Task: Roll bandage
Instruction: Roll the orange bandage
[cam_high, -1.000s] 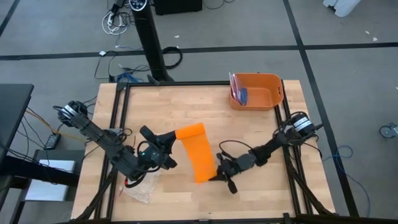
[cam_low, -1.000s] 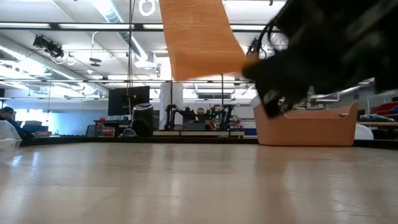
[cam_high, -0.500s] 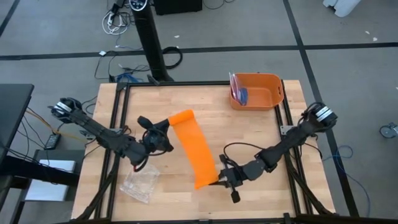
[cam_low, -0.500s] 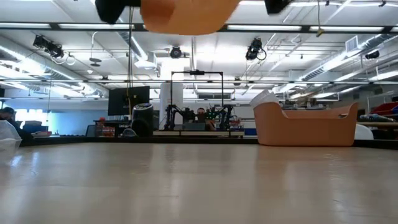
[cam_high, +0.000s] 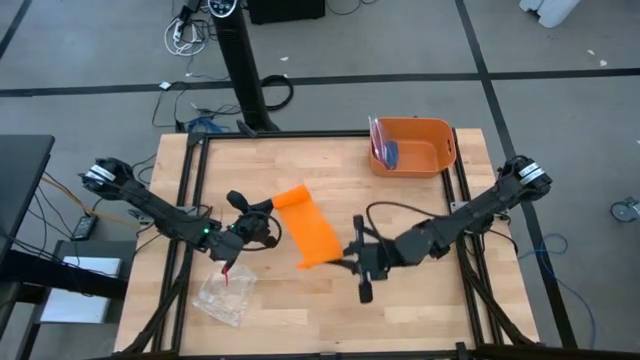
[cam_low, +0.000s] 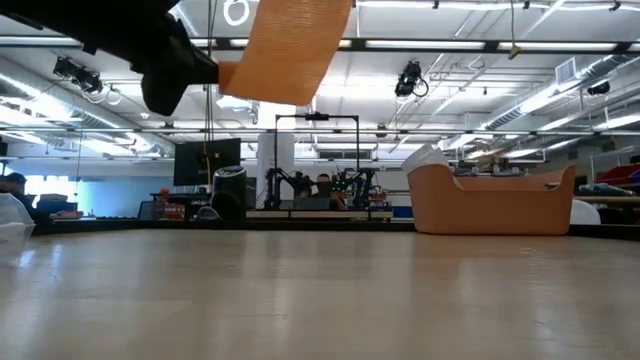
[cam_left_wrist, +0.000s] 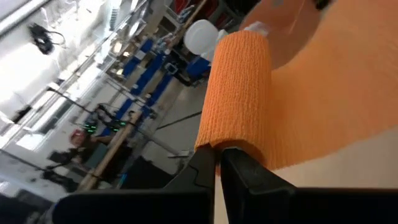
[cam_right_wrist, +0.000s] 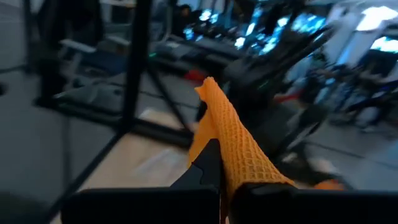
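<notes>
Left gripper (cam_high: 268, 226) and right gripper (cam_high: 349, 258) each clenched bandage (cam_high: 308, 230) end; we held strip above worktop (cam_high: 330, 175).

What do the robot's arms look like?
Two thin, dark arms built from jointed sections reach in from the table's sides. The left arm has a tiny green light near its wrist, and its left gripper is black. The right arm carries a looping black cable, and its right gripper has two narrow black fingers.
</notes>
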